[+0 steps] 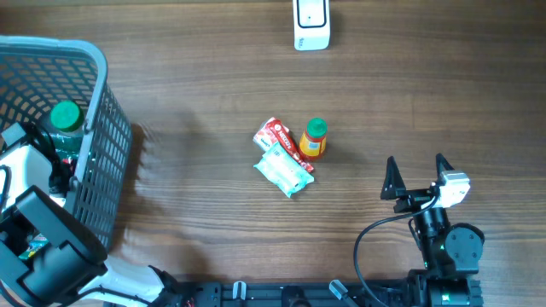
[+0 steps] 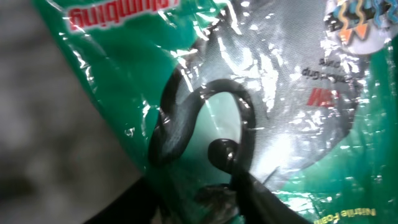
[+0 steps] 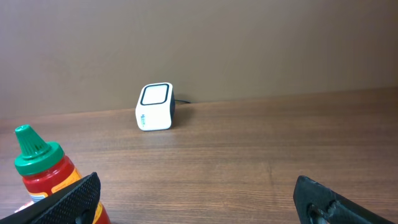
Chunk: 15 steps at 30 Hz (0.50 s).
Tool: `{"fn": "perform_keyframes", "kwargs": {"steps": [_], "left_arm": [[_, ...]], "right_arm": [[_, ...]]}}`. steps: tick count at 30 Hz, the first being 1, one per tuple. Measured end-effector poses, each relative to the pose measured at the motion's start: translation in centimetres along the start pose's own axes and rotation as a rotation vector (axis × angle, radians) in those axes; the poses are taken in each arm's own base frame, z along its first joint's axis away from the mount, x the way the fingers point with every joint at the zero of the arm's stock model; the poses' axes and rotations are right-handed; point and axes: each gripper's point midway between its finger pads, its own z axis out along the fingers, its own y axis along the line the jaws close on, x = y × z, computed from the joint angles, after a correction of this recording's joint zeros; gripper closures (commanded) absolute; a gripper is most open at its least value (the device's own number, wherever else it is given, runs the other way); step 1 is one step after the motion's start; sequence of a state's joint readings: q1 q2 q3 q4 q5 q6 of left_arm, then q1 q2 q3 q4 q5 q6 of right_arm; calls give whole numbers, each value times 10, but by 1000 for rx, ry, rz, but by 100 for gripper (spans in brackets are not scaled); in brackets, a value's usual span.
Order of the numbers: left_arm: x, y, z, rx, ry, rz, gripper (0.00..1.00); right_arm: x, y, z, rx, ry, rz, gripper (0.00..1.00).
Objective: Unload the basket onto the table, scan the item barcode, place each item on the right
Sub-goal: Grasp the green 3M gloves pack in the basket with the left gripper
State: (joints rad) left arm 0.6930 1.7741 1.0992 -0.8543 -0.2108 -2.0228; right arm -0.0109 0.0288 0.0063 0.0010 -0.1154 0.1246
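- Your left gripper [image 2: 208,198] was down inside the basket [image 1: 95,162] at the left edge of the table [image 1: 213,94], pressed close against a green package [image 2: 118,81]. I took that package for the item to scan.
- Glossy film filled the left wrist view and the dark fingers were blurred at its bottom edge, so I could not tell whether they stood apart or had clamped on the film.
- Your right gripper [image 1: 415,170] hung over bare table on the right, fingers spread wide, holding nothing.
- The package looked light and soft. It was thin, crinkled plastic with bright glare, likely slippery, and more apt to flex and sag than to stay flat.
- A black hook-shaped piece [image 2: 205,124] showed through the film. That stiffer lump was probably the surest place to pinch, or else an edge seam of the bag.
- No barcode showed on the face in view, so you would have wanted your grip kept off any flat printed panel.
- The scanner [image 1: 311,24] stood at the far edge of the table, well apart from the basket.
- A green-capped bottle [image 1: 66,117] also sat in the basket near your arm, and a lift could have nudged it.
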Motion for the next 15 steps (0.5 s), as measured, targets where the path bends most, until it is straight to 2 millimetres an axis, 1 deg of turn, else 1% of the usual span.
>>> {"fn": "perform_keyframes", "kwargs": {"steps": [1, 2, 6, 10, 11, 13, 15], "left_arm": [[0, -2, 1, 10, -6, 0, 94], [-1, -6, 1, 25, -13, -3, 96], [-6, -12, 1, 44, -21, 20, 96], [-19, -19, -3, 54, -18, 107, 96], [-21, -22, -8, 67, -10, 140, 96], [-21, -29, -27, 119, 20, 193, 96], [-20, -42, -69, 239, 83, 229, 96]], "right_arm": [[0, 0, 0, 0, 0, 0, 0], [0, 0, 0, 0, 0, 0, 0], [0, 0, 0, 0, 0, 0, 0], [0, 0, 0, 0, 0, 0, 0], [0, 0, 0, 0, 0, 0, 0], [0, 0, 0, 0, 0, 0, 0], [0, 0, 0, 0, 0, 0, 0]]}}
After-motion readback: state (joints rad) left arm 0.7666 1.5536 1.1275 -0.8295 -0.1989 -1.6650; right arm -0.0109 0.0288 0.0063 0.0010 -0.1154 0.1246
